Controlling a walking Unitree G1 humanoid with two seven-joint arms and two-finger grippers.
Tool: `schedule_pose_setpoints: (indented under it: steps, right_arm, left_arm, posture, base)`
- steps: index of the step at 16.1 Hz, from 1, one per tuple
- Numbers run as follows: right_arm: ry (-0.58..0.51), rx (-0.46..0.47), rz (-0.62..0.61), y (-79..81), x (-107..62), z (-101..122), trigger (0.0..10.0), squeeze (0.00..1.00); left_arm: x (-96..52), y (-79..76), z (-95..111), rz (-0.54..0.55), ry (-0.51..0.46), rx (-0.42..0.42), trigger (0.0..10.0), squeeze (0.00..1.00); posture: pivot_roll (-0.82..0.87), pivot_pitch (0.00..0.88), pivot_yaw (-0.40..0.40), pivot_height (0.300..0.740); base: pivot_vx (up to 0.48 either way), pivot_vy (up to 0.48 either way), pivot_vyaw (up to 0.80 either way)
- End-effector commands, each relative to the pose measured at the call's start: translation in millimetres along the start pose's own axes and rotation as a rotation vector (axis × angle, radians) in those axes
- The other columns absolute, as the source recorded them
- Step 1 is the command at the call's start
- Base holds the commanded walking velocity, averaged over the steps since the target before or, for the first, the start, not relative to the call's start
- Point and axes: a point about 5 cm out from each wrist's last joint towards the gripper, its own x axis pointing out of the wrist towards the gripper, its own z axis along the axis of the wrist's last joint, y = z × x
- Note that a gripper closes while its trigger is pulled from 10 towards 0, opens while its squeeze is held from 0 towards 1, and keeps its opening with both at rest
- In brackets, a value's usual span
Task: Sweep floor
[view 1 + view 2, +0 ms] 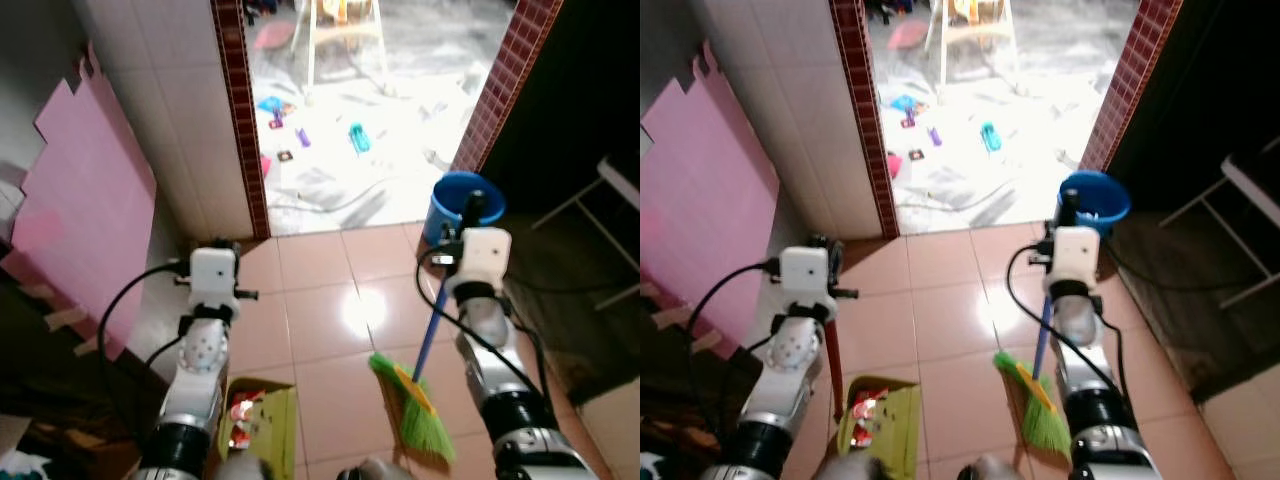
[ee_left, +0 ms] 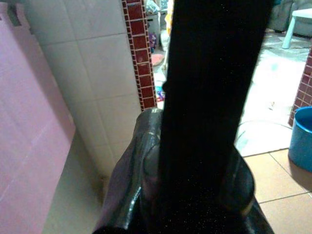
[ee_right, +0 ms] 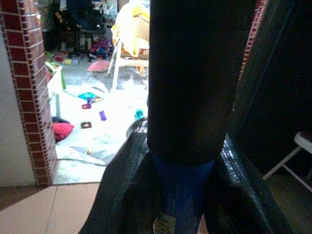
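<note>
My right gripper is shut on the top of a broom whose blue handle slants down to green bristles resting on the terracotta tiles. In the right wrist view the black grip and blue handle sit between the fingers. My left gripper is shut on the upright red handle of a green dustpan. The dustpan stands on the floor at the lower left and holds wrappers and scraps. In the left wrist view a dark handle rises between the fingers.
A blue bucket stands just beyond the right gripper by the doorway. Brick-red tiled jambs frame a bright room with small litter on its floor. A pink board leans at the left. White chair legs are at the right.
</note>
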Motion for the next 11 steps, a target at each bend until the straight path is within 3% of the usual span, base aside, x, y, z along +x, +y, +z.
schedule_pose_setpoints:
  steps: [1,3,6,11]
  right_arm:
    - [-0.003,-0.005,0.021,1.8,1.1,2,10.0,0.0]
    - [-0.015,0.098,0.071,11.3,1.9,6,10.0,0.0]
    - [-0.078,0.168,0.095,24.2,10.1,24,10.0,0.0]
    - [-0.079,0.168,0.064,24.7,10.0,26,10.0,0.0]
  left_arm:
    - [1.2,-1.8,2,-0.001,-0.008,-0.027,10.0,0.0]
    - [2.5,-0.5,3,0.013,-0.017,-0.016,10.0,0.0]
    - [7.0,8.8,12,0.045,-0.06,0.007,10.0,0.0]
    - [12.4,23.8,23,0.122,-0.1,0.011,10.0,0.0]
  posture:
    - [-0.05,0.0,-0.014,0.74]
    - [-0.04,0.0,-0.011,0.74]
    - [-0.03,0.0,-0.007,0.74]
    - [-0.03,0.0,-0.005,0.74]
  base:
    - [0.0,-0.428,0.0]
    - [0.0,-0.212,0.0]
    - [0.0,0.0,0.0]
    - [0.0,0.0,0.0]
